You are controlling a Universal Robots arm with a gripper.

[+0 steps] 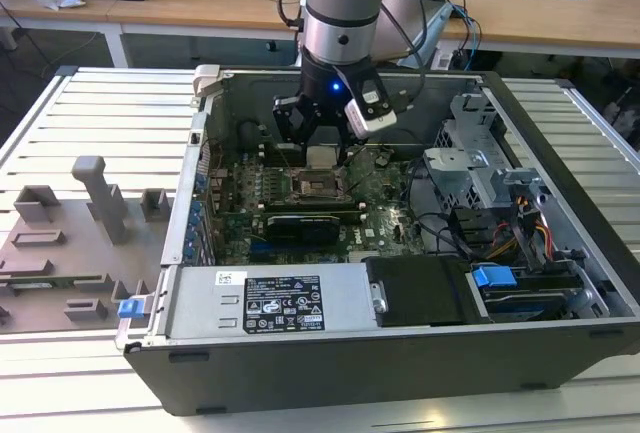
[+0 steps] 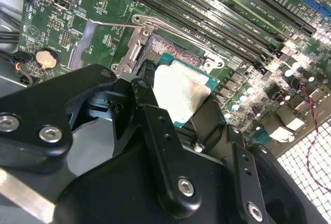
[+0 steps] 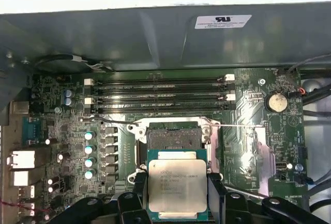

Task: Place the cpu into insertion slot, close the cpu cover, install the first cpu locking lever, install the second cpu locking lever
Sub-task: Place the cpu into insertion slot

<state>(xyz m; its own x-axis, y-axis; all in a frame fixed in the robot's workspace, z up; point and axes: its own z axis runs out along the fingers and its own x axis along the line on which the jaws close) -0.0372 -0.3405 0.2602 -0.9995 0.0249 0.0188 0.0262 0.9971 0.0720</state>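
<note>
The cpu (image 3: 177, 182), a flat square chip with a silvery top, hangs between the black fingers (image 3: 138, 190) of my gripper (image 3: 177, 195), which is shut on its two side edges. It hovers a little above the motherboard, just short of the insertion slot (image 3: 173, 136), whose dark centre lies uncovered. In the second wrist view the cpu (image 2: 181, 92) partly overlaps the slot (image 2: 168, 48). Two thin locking levers (image 3: 111, 122) (image 3: 240, 126) stick out sideways from the socket. The cpu cover stands open beside the socket. In the exterior view my gripper (image 1: 320, 158) hangs over the slot (image 1: 318, 187).
The open computer case (image 1: 200, 153) walls in the board. Long black memory slots (image 3: 160, 94) lie just past the socket, and a row of capacitors (image 3: 89, 154) stands beside it. A power supply (image 1: 270, 303), drive cage (image 1: 480, 163) and cables (image 1: 450, 228) fill the case's other side.
</note>
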